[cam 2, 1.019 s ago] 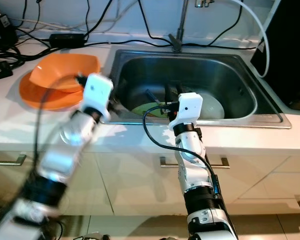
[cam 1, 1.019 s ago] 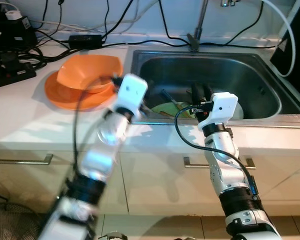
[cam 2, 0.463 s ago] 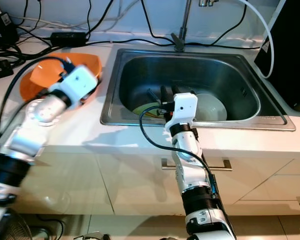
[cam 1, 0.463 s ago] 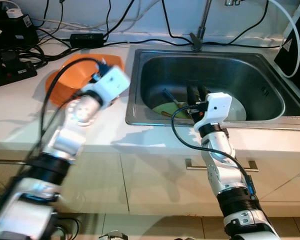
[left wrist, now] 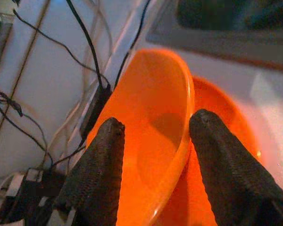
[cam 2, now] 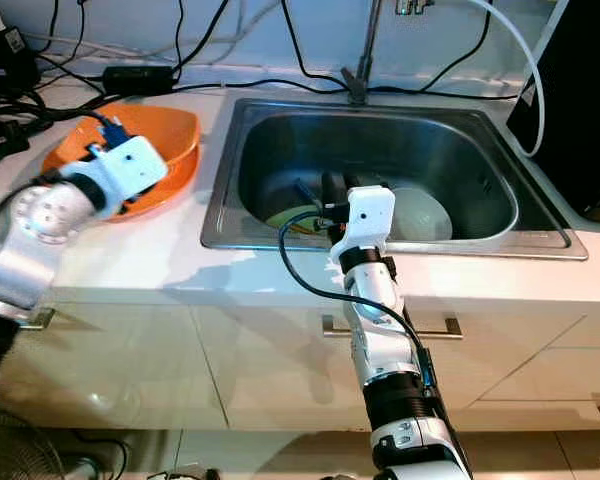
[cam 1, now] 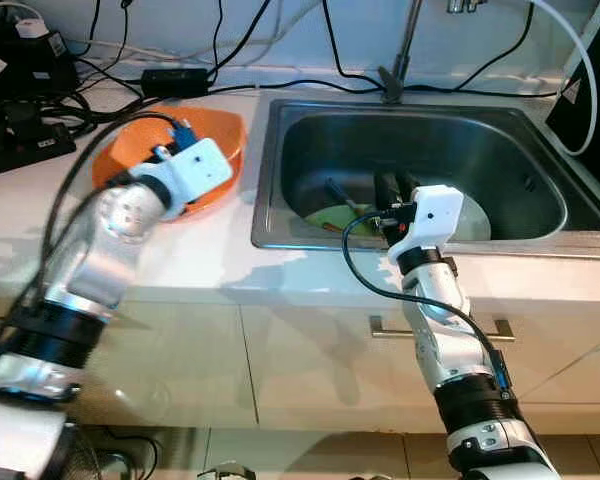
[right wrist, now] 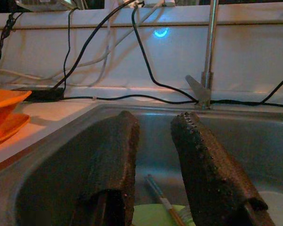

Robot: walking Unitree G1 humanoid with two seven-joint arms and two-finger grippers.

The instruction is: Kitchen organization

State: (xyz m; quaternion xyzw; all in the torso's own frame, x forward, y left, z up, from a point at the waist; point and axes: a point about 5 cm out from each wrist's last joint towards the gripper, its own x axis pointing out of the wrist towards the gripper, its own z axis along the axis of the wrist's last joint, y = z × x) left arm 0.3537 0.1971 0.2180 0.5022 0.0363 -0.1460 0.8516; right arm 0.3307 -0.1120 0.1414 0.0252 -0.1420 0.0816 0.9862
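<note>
A: Left wrist view: orange bowl (left wrist: 153,127) sitting tilted on an orange plate (left wrist: 221,155), mouth facing up and toward the camera, long axis running from the cable-strewn wall toward the sink (cam 1: 420,130). Glossy, smooth, bright orange, rim catching light.

B: Left eye view agreeing. Bowl resting on the white counter (cam 1: 40,220), left of the sink, plate under it. Left gripper (left wrist: 155,129) hovering at the bowl, fingers (left wrist: 96,174) parted wide, one over the inside of the bowl, the other over the near rim. Contact: cannot tell.

A: Right gripper (right wrist: 153,127) reaching over the sink's front edge, fingers spread, holding nothing. Pointing toward the faucet (right wrist: 208,52) and back wall.

B: In the basin: green plate (cam 1: 335,217) lying flat, chopsticks (right wrist: 161,200) lying across it, slanting toward the front; pale plate (cam 2: 420,215) beside it on the right.

A: Black cables (cam 1: 230,85) trailing along the wall behind counter and sink. Power strip (cam 1: 20,140) sitting at far left of the counter.
</note>
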